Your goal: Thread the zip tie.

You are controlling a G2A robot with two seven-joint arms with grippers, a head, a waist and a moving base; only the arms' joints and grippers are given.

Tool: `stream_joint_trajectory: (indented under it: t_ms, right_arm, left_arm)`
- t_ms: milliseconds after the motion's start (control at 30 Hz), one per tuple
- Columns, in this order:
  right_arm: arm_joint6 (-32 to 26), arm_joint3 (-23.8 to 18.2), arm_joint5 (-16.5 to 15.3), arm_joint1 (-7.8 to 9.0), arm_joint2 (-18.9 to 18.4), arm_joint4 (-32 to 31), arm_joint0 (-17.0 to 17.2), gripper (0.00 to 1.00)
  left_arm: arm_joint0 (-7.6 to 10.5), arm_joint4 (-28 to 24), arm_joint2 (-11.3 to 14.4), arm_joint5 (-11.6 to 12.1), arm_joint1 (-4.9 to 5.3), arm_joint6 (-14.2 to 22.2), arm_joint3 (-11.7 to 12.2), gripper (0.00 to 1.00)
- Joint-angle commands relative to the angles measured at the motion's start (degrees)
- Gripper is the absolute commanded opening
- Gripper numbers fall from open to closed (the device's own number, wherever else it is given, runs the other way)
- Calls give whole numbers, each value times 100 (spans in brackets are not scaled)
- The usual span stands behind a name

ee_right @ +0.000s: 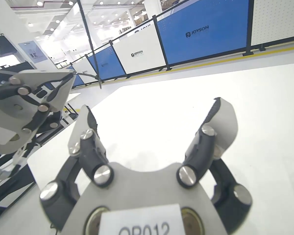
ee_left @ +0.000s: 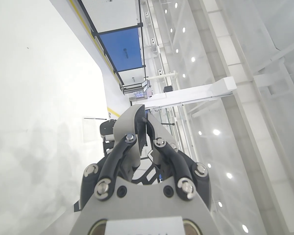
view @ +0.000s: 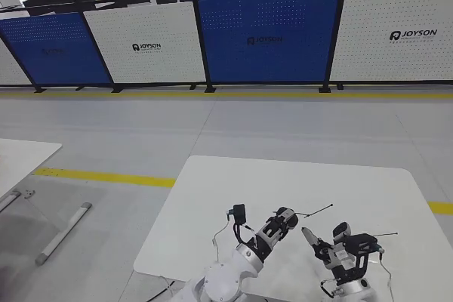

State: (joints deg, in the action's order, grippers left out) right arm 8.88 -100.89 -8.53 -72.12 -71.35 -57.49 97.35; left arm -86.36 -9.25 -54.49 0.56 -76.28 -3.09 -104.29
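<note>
Our right gripper (ee_right: 150, 103) hangs spread wide and empty over the smooth white table (ee_right: 235, 86). The left gripper (ee_right: 69, 75), at the frame's left, is clenched on the zip tie (ee_right: 86, 29). That thin, black, flexible strap runs steeply into the upper left corner from its small blocky head (ee_right: 98, 78). We judge the right gripper must reach up-left for it.

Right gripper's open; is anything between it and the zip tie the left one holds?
Nothing visible does. The right gripper hangs open over the table, and the zip tie sticks out of the shut left gripper beside it, with air between them.
</note>
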Motion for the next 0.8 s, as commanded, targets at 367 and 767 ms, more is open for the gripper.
stream_joint_trajectory:
  t_ms: [367,767]
  right_arm:
    - [-371,156,281,-52,197,-8,-260,48]
    - [-541,30,-327,-17,42,383,-214,44]
  left_arm:
    - [26,162,105,3,-21,-102,21,0]
    - [100,350,266,-81,-59,-176,134,0]
